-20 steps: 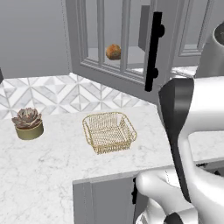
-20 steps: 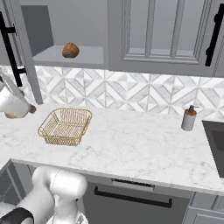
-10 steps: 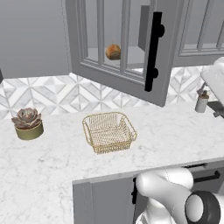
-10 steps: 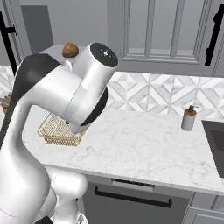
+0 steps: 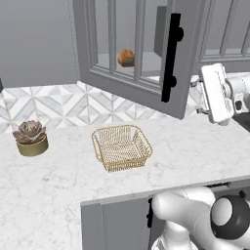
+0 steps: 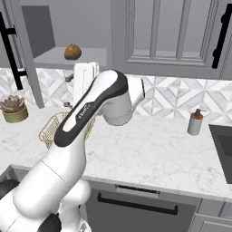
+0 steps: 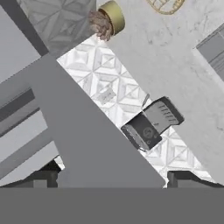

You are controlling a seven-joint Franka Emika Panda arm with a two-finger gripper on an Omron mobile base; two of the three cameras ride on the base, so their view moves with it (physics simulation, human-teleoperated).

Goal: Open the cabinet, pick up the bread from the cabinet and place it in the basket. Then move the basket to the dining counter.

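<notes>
Setting: grey kitchen, white marble worktop (image 5: 58,185) under a diamond-patterned tile backsplash (image 5: 73,105), everything rendered and tidy.
Cabinet: the grey wall cabinet (image 5: 132,53) has its glass-paned, grey-barred door swung out, long black bar handle (image 5: 170,58) at the free edge.
Bread: the small rounded golden-brown bun (image 5: 126,57) sits alone on the cabinet shelf, towards its front edge, well above the worktop.
Basket: the square gold wire-mesh basket (image 5: 120,147) rests mid-worktop, below the open door, with nothing in it.
Gripper: the white arm's two-finger gripper (image 7: 113,178) hangs beside the open door, fingers spread wide, nothing between them.
Bread handling: looks light, soft and a bit squashy, not slippery; I'd close gently across its widest middle, from the front.
Basket handling: judged light and stiff but open mesh; the rolled rim on one side is the sensible hold.
Bystanders: a potted succulent in a gold pot (image 5: 31,138) near the worktop's left edge, a soap dispenser (image 6: 195,122) near the right end.
Writing: no brand, label or lettering readable anywhere except FRANKA on the white arm's black stripe.
</notes>
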